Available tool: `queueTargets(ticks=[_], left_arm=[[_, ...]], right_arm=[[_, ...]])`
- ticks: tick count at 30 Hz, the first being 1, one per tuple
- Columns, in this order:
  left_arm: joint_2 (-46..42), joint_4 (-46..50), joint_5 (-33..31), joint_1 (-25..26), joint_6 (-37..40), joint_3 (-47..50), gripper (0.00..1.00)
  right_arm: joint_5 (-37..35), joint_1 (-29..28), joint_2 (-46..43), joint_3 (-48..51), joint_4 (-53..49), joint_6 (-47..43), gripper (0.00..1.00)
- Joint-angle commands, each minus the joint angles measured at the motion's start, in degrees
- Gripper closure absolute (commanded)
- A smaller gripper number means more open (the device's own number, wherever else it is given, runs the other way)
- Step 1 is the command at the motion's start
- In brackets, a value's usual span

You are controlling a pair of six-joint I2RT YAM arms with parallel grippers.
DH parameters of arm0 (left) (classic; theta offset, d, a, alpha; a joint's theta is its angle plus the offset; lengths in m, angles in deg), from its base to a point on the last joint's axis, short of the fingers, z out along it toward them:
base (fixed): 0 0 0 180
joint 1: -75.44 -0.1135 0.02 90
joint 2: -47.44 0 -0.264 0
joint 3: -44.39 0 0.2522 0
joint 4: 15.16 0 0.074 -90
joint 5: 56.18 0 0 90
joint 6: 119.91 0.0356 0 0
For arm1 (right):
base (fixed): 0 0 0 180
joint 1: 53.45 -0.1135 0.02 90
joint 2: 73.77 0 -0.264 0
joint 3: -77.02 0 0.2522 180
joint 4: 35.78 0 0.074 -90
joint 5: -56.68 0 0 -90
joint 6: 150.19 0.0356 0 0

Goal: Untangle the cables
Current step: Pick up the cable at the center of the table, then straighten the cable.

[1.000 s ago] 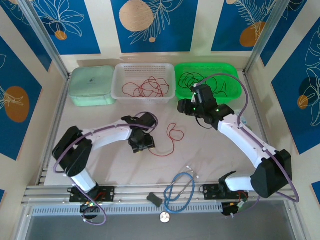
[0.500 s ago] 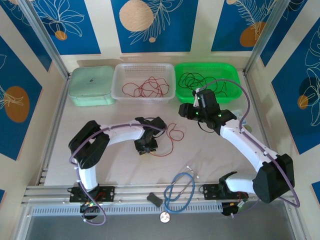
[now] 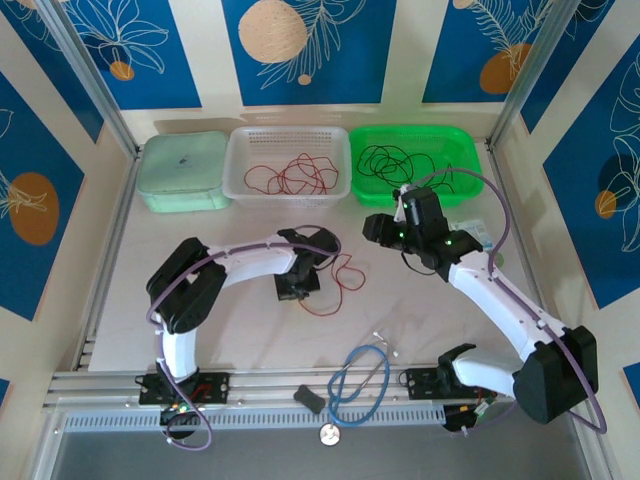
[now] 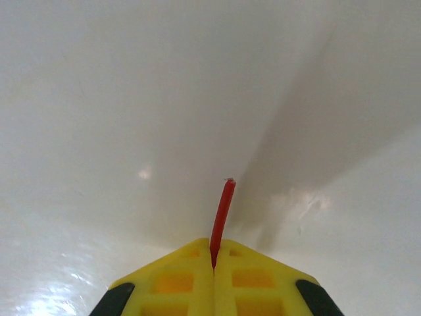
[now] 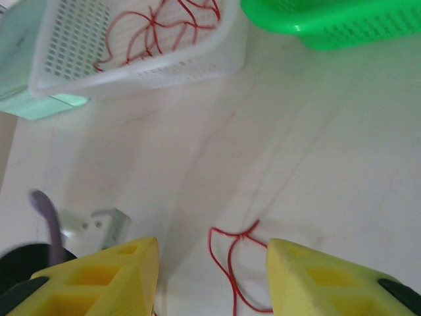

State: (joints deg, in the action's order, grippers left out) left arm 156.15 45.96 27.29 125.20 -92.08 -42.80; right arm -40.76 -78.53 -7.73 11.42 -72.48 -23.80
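Pale worktop point(image 3: 260, 340) looked glossy, left hand point(image 4: 214, 249) was pinched tight on a red cable point(image 4: 222, 210), right hand point(image 5: 212, 263) stood half open close by.

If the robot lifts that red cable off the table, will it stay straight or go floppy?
Probably floppy: the red cable lies in loose curls on the table. It looks thread-thin, so likely very light. The short end past the shut left pincer stands straight, so maybe slightly springy.

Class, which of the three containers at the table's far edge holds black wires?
The bright green plastic basket, rightmost; the white mesh basket holds red wires.
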Motion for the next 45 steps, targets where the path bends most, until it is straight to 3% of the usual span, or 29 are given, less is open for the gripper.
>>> queueTargets(ticks=[1,14,21,30,37,43,45], left_arm=[[-2.9,1.9,-6.2,-0.8,2.9,-3.1,1.00],[-4.3,-1.5,-5.0,-2.4,5.0,-0.5,1.00],[-5.6,-2.6,-4.7,-3.4,5.9,1.1,1.00],[-6.0,-4.7,-3.4,-4.9,6.3,3.7,1.00],[-6.5,-5.5,-3.1,-5.7,6.5,4.7,1.00],[-8.5,-4.4,-3.8,-7.0,7.9,4.4,1.00],[-10.4,-2.6,-4.9,-8.5,9.6,3.8,1.00]], right_arm=[[-3.7,-2.5,0.6,1.9,-6.2,3.8,0.54],[-13.6,-10.8,17.4,0.9,-12.4,5.5,0.58],[-15.4,-11.1,27.1,-2.3,-9.0,5.9,0.62],[-16.8,-11.0,30.9,-4.6,-8.0,6.1,0.66],[-15.8,-11.0,33.6,-4.0,-7.6,7.1,0.75],[-17.3,-10.9,32.4,-3.0,-8.1,7.4,1.00],[-18.3,-10.5,30.9,-2.6,-8.8,7.4,1.00]])
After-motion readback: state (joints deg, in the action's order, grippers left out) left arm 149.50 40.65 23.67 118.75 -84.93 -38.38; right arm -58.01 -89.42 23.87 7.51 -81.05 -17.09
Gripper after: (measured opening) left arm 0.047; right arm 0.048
